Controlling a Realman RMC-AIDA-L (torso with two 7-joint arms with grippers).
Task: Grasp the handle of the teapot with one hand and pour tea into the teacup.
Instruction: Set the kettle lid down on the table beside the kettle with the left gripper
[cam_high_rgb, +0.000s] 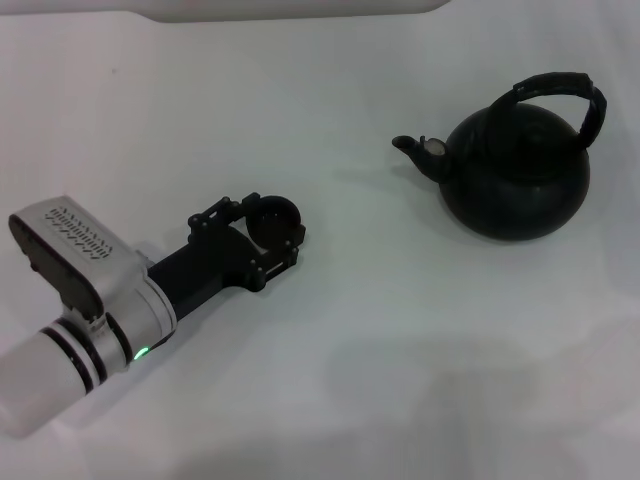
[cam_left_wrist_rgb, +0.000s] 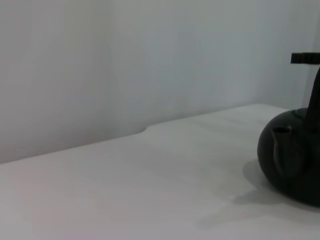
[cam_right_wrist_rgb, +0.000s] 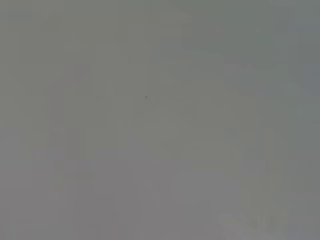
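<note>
The matte-black teapot (cam_high_rgb: 515, 180) stands on the white table at the right, its spout (cam_high_rgb: 415, 148) pointing left and its black arched handle (cam_high_rgb: 560, 85) upright over the top. The small dark teacup (cam_high_rgb: 275, 215) sits left of centre, between the fingers of my left gripper (cam_high_rgb: 272, 234), which closes around its sides low over the table. The left wrist view shows the teapot (cam_left_wrist_rgb: 292, 160) and part of its handle (cam_left_wrist_rgb: 305, 58) at the frame edge. The cup does not show there. My right gripper is out of view.
The white table (cam_high_rgb: 380, 380) spreads around both objects, with a wide gap between cup and teapot. A pale wall (cam_left_wrist_rgb: 150, 60) rises behind the table's far edge. The right wrist view shows only plain grey.
</note>
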